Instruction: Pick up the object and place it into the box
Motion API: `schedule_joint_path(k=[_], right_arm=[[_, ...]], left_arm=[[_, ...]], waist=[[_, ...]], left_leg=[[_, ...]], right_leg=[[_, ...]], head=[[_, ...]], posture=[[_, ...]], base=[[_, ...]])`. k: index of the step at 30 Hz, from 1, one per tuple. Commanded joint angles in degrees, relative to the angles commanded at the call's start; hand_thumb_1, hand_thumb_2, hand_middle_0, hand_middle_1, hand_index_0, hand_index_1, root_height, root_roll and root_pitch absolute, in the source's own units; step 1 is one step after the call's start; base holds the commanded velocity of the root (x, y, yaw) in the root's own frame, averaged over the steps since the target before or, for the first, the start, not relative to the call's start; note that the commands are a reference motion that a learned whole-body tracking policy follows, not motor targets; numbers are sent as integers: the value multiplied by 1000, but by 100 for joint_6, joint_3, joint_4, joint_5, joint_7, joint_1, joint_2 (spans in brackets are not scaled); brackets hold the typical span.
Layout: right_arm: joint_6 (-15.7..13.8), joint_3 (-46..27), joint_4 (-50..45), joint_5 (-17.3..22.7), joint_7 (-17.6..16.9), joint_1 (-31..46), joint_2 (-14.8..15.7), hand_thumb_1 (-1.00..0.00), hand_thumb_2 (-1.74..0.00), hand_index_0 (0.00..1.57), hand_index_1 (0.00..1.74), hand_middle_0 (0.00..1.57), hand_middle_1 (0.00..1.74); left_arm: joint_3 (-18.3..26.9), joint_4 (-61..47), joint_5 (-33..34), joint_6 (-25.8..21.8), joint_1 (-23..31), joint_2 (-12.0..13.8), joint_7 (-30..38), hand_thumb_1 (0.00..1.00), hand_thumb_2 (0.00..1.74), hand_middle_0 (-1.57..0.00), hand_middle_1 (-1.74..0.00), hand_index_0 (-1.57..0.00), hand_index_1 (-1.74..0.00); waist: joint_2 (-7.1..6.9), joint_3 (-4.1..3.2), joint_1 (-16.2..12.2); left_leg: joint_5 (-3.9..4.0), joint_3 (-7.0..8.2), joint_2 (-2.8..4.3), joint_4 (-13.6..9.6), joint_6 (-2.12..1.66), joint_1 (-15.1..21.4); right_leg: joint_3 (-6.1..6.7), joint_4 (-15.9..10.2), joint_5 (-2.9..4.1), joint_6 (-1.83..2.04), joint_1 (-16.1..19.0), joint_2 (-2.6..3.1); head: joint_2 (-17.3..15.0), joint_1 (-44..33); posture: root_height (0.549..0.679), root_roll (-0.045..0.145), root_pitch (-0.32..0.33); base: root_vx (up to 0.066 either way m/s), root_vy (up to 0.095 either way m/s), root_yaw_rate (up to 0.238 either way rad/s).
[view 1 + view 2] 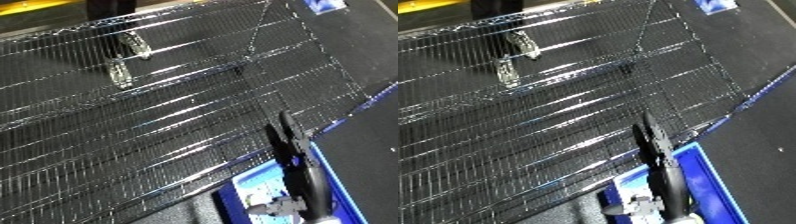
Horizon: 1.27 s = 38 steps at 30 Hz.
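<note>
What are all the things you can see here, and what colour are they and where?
wire rack: one, shiny silver metal wires, tilted, filling most of both views.
shoes: two, pale, close together behind the rack's wires near the top left, on the feet of a person in dark trousers.
blue bin: one, blue rim, at the bottom right below the rack's edge; something pale lies inside, too unclear to name.
dark floor: one, black, along the right side.
yellow strip: one, yellow, top left corner.
right hand: one, black, fingers straight and holding nothing, reaching up from the bottom right over the bin's rim towards the rack.
left hand: not in view.
</note>
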Motion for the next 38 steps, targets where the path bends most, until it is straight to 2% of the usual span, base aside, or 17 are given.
schedule_joint_path(k=[3,8,15,31,38], right_arm=[[-27,54,26,-5,-15,31,55,0,0,0,0,0,0],[-112,123,132,-13,-27,43,84,0,0,0,0,0,0],[-168,171,212,-24,-72,100,115,0,0,0,0,0,0],[-184,265,425,-120,-340,140,11,0,0,0,0,0,0],[-149,306,697,-144,-439,-71,-63,0,0,0,0,0,0]], left_arm=[[16,-57,27,33,43,36,1,1000,1740,-1570,-1740,-1570,-1740],[36,-106,38,70,66,100,-7,1000,1740,-1570,-1740,-1570,-1740],[65,-127,72,99,158,128,-63,1000,1740,-1570,-1740,-1570,-1740],[31,-144,78,188,282,195,-123,1000,1740,-1570,-1740,-1570,-1740],[-66,-104,117,248,231,216,-117,1000,1740,-1570,-1740,-1570,-1740]], waist=[[-42,32,82],[-86,91,185],[-138,102,264],[-131,111,285],[-102,111,328]], left_leg=[[17,-40,-21,4,16,-37],[65,-97,-42,2,23,-85],[87,-134,-48,-17,24,-86],[33,-100,-68,110,35,-214],[-15,-94,-116,234,44,-355]], right_leg=[[-39,4,11,14,9,9],[-103,26,21,43,10,11],[-153,6,28,75,51,-6],[-156,62,46,109,-63,-70],[-160,119,75,127,-182,-124]], head=[[42,-205],[90,-427],[-7,-414],[-17,-105],[6,88]], posture=[[658,59,-20],[657,52,-23],[657,48,-25],[656,47,-18],[656,49,-11]], base=[[24,-50,156],[15,-37,131],[26,-21,50],[15,-8,-12],[27,-14,12]])
